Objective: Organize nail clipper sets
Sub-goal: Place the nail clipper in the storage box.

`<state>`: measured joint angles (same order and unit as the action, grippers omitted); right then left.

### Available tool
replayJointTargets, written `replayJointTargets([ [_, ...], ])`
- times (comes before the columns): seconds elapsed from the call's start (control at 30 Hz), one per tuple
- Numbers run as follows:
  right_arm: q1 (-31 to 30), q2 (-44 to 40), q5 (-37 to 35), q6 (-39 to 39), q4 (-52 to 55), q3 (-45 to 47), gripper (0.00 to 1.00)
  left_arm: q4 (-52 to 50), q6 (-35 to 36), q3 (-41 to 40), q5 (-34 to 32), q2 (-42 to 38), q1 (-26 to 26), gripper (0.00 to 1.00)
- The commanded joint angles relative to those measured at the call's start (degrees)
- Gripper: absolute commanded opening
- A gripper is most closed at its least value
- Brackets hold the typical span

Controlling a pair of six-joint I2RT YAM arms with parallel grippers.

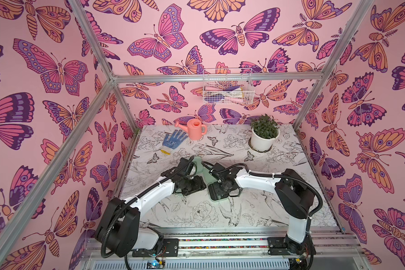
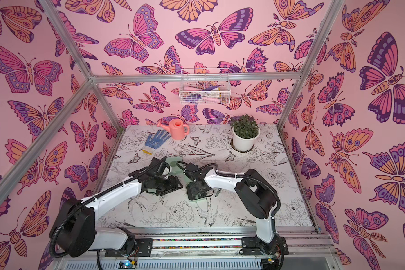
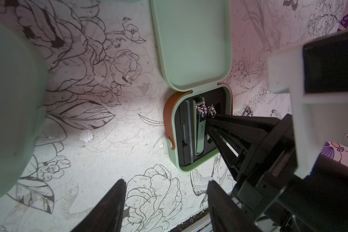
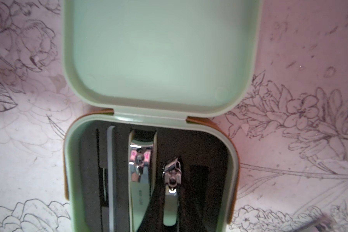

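Your right gripper (image 3: 209,117) was clamped on the small nail clipper (image 4: 170,211). It held the clipper lengthwise over the black tray (image 4: 209,144) of the open case (image 4: 68,170), likely so it could drop straight into the empty slot (image 4: 198,180) just beneath it. The lid (image 4: 159,56) was swung fully back, out of your way. Your left gripper (image 3: 166,181) hovered near the case with its fingers apart and nothing between them, probably ready to steady it. The case was mint green with an orange-brown band (image 3: 168,112). A larger chrome clipper (image 4: 142,180) and a slim file (image 4: 110,170) sat in their slots.
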<state>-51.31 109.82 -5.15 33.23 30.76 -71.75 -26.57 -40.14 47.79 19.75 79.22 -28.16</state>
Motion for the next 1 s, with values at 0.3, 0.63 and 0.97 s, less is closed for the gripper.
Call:
replayJointTargets([
  [0.3, -1.5, 7.6, -1.3, 1.3, 2.5, -1.7, 0.04, 0.1, 0.0, -0.4, 0.3, 0.0, -0.2, 0.66],
  [0.63, -1.5, 2.8, -4.2, 0.4, 4.7, -3.5, 0.23, 0.1, 0.0, -0.3, 0.3, -0.4, -0.2, 0.66],
  [0.97, -1.5, 0.3, -4.3, -1.1, 6.3, -7.5, 0.29, 0.0, -0.2, -0.7, 0.3, -1.2, -0.1, 0.66],
])
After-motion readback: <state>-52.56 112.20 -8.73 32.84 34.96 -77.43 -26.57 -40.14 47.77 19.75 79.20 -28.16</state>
